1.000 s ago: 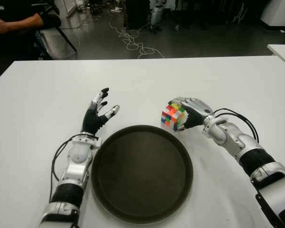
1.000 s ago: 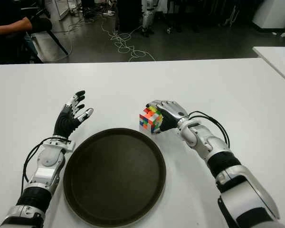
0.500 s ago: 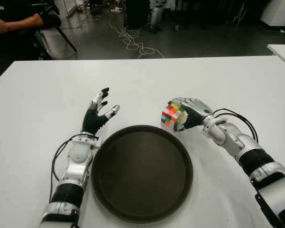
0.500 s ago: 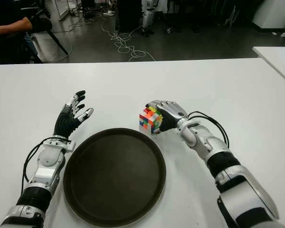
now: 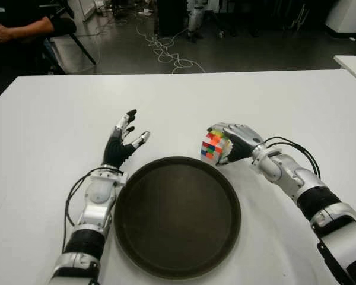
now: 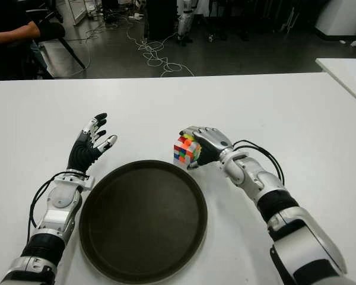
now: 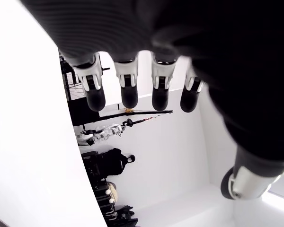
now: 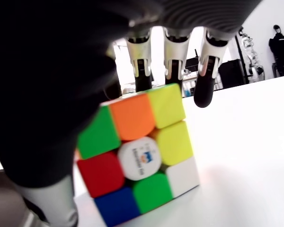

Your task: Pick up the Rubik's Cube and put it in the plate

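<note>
Right wrist view gives you the closest look at the Rubik's Cube [image 8: 138, 158]: it sits inside the curl of the right hand [image 5: 232, 144], with three fingers [image 8: 173, 61] arched over its far upper edge and the thumb side coming down along the near side. The face toward the camera shows orange, yellow, green, red, blue and white tiles around a white centre sticker. You cannot tell from this view whether the cube's underside touches the table [image 5: 59, 119] or hangs just above it.

From the head cameras you see the cube [image 5: 212, 146] on the inner side of the right hand, toward the robot's left of the palm, within the partly open fingers. It sits just beyond the far right rim of the plate [image 5: 177, 217], not over the plate's interior. The plate is dark, round and bare, lying flat on the white table in front of the robot.

Your left hand [image 5: 121, 142] shows beside the plate's far left rim, palm up-tilted, fingers [image 7: 128, 87] spread and holding nothing.

Past the table's far edge you have a dark floor with loose cables [image 5: 166, 50], and a seated person's arm [image 5: 21, 27] at the upper left.
</note>
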Robot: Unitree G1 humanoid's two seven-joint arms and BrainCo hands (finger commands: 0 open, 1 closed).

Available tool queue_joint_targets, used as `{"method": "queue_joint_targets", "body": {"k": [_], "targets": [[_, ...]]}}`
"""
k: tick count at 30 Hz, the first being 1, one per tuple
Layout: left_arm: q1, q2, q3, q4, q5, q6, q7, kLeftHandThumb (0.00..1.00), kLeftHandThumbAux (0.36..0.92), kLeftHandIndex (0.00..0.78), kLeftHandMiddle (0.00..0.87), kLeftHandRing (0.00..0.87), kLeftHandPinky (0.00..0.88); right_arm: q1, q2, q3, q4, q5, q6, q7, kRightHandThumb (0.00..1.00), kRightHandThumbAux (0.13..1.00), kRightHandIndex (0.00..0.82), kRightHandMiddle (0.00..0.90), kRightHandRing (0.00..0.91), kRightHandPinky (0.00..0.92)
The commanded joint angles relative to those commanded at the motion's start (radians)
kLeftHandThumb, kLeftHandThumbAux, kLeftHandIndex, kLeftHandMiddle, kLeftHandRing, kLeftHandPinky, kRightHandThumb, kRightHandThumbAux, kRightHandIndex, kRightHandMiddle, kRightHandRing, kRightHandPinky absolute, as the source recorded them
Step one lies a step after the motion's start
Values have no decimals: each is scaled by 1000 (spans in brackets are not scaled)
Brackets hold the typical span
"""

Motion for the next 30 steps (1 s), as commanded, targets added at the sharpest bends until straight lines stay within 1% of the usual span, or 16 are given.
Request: {"method": "queue_joint_targets", "body": {"k": [12, 18, 23, 30], "targets": [[3, 5, -3, -11, 3, 17, -10, 0, 637, 59, 97, 37, 0, -1, -12, 9, -43, -25, 16, -23, 0, 801, 185, 197, 222, 249], [3, 6, -1, -11, -2, 28, -16, 0, 635, 59, 92, 28, 0, -6, -25, 14, -79, -40, 43, -17, 0, 793, 170, 185, 213, 245], [2, 7, 0, -7, -3, 26, -20, 0, 652, 57, 88, 30, 7, -22, -25, 18, -78, -49, 59, -19, 0, 781, 165, 184, 210, 242], [5, 5, 2, -12, -10, 22, -31, 0, 656, 49, 77, 19, 0, -49, -15, 26, -54, -54, 65, -30, 0, 777, 164, 180, 208, 253]]}}
